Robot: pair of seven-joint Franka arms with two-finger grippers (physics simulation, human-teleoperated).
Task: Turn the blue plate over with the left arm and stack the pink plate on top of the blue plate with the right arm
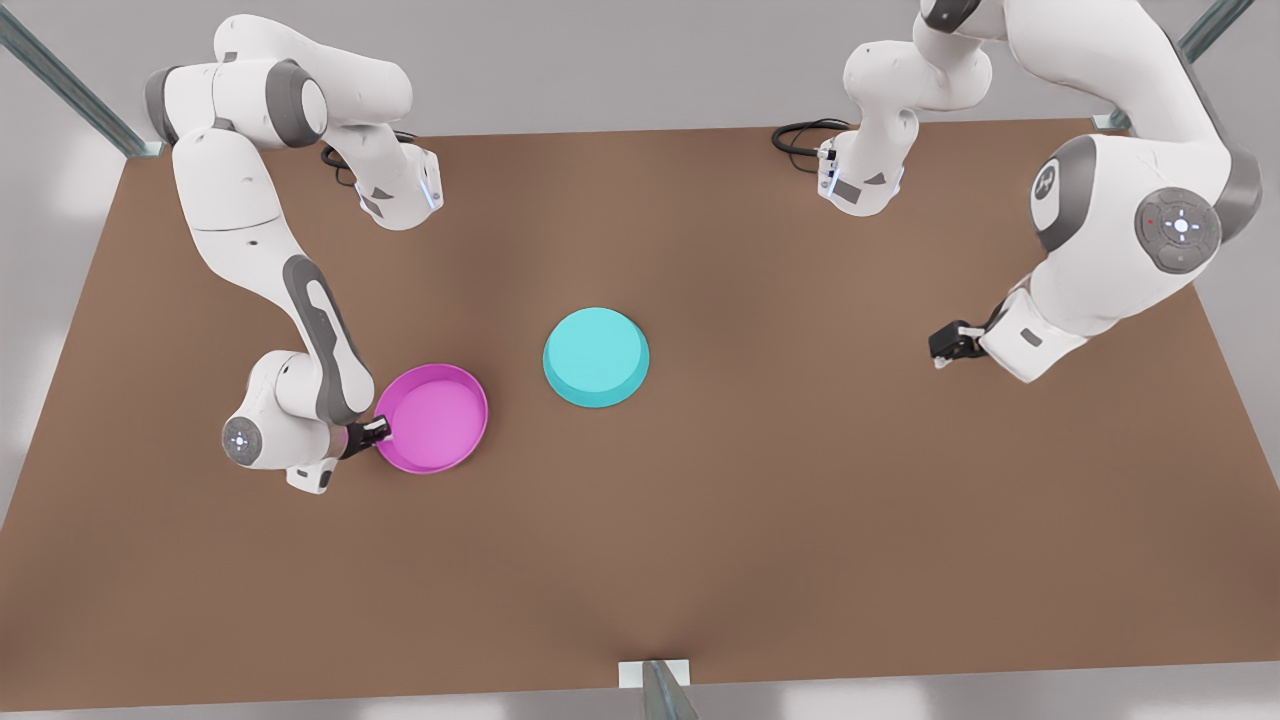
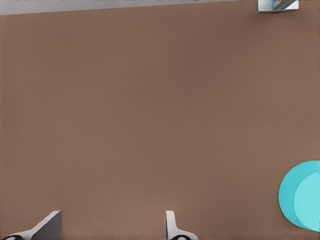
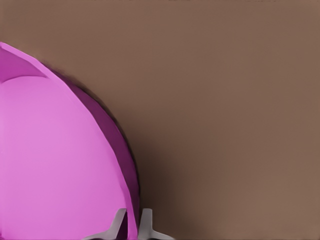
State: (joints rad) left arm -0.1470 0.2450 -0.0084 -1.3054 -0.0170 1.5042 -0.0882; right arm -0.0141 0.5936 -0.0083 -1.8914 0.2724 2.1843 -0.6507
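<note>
The blue plate (image 1: 596,357) lies in the middle of the brown table with its flat underside up; its edge (image 2: 302,195) also shows in the left wrist view. At the front view's left sits the pink plate (image 1: 432,417), open side up. My right gripper (image 1: 378,432) is shut on the pink plate's rim (image 3: 131,185), one finger inside and one outside (image 3: 132,226). I cannot tell whether that plate rests on the table or is raised. My left gripper (image 1: 945,348) waits at the front view's right, well away from the blue plate, fingers open over bare table (image 2: 110,231).
The brown table (image 1: 760,500) has bare surface between and around the two plates. A black cable (image 1: 805,135) loops at the back edge by an arm's base. Metal frame posts (image 1: 660,690) stand at the table's front edge and back corners.
</note>
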